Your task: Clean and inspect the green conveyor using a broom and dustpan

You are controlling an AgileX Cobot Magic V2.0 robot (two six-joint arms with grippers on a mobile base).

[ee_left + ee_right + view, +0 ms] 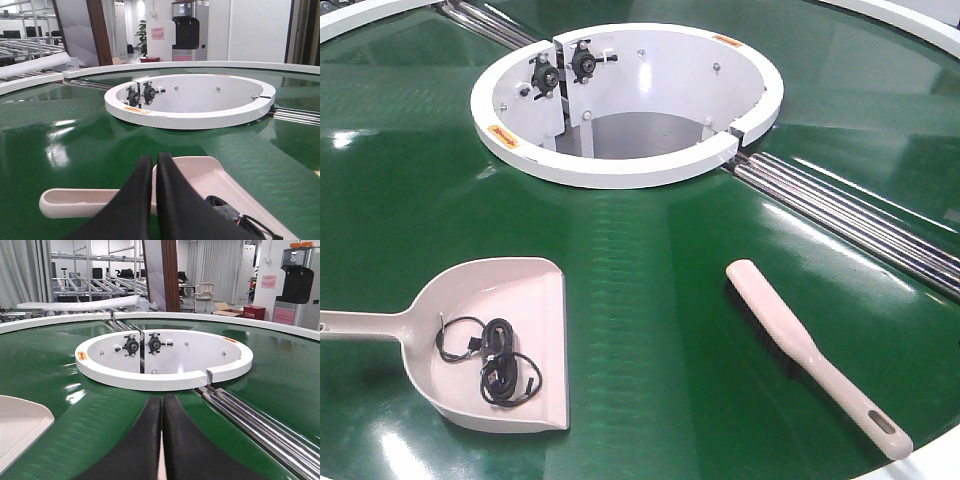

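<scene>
The glossy green conveyor [650, 330] fills the front view. At the lower left the pale dustpan [490, 340] lies flat on it, handle pointing left, with black cable scraps [495, 365] inside. Lower right, the pale broom [800, 345] lies on its black bristles, handle toward the near right. Neither gripper appears in the front view. In the left wrist view my left gripper [153, 159] is shut and holds nothing; the dustpan [200, 175] lies just beyond its tips. My right gripper [162, 400] is shut too, and a pale sliver of the broom [161, 467] shows between its fingers.
A white ring-shaped housing [620, 170] with black bearing mounts stands on the belt's centre beyond both tools. Silver metal rollers [850, 215] cross the belt from the ring toward the right. A white outer rim [60, 320] borders the conveyor; racks and furniture stand farther back.
</scene>
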